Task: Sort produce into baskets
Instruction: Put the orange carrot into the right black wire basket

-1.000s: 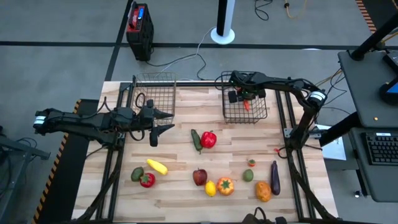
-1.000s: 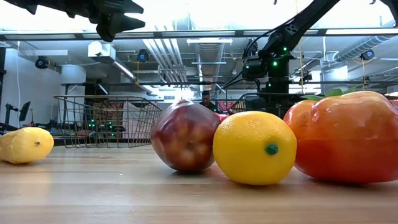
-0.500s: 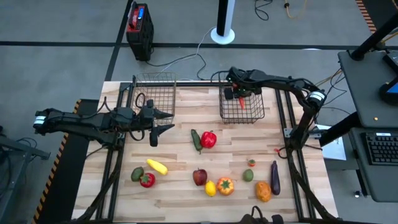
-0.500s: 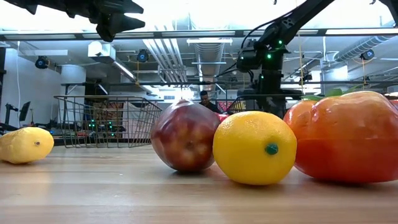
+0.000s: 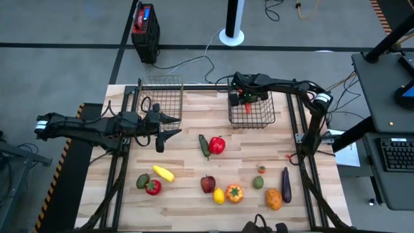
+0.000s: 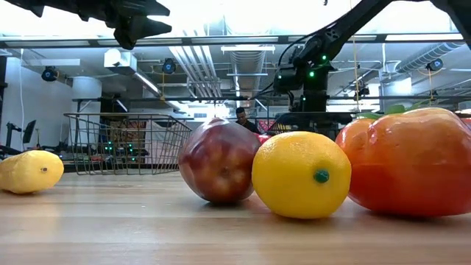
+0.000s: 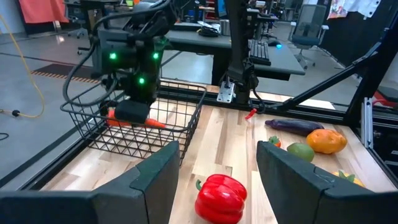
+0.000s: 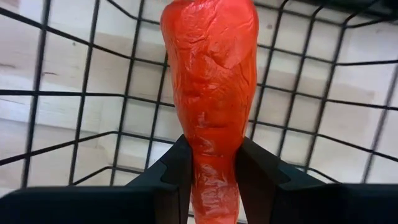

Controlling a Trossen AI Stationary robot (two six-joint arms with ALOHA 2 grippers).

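My right gripper (image 5: 247, 99) is shut on an orange-red carrot (image 8: 211, 93) inside the right basket (image 5: 253, 116) at the table's far side. The left basket (image 5: 160, 97) stands at the far left. Beside it my left gripper (image 5: 169, 127) hangs open above the table, with nothing between its fingers. The other produce lies on the wood: a cucumber (image 5: 204, 145) and a red pepper (image 5: 217, 145) at the centre. Nearer are a yellow piece (image 5: 163, 173), an apple (image 5: 207, 184), a lemon (image 5: 219, 195), an orange piece (image 5: 234, 193) and an eggplant (image 5: 286, 184). My right gripper pinches the carrot's two long sides (image 8: 208, 168) between its two fingers. The fingers slant steeply down from above and lie across the carrot. The carrot (image 7: 146, 122) lies about level under the gripper, below the basket's rim and above its floor.
Black frame rails (image 5: 299, 129) run along the table's left, right and far edges. On the floor beyond the far edge stand a red-and-black box (image 5: 143, 26) and a white post base (image 5: 231, 35). Bare wood lies between the two baskets and in front of them.
My right gripper, still shut on the carrot, has gone a little toward the table's left edge inside the right basket. The carrot has stayed about level.
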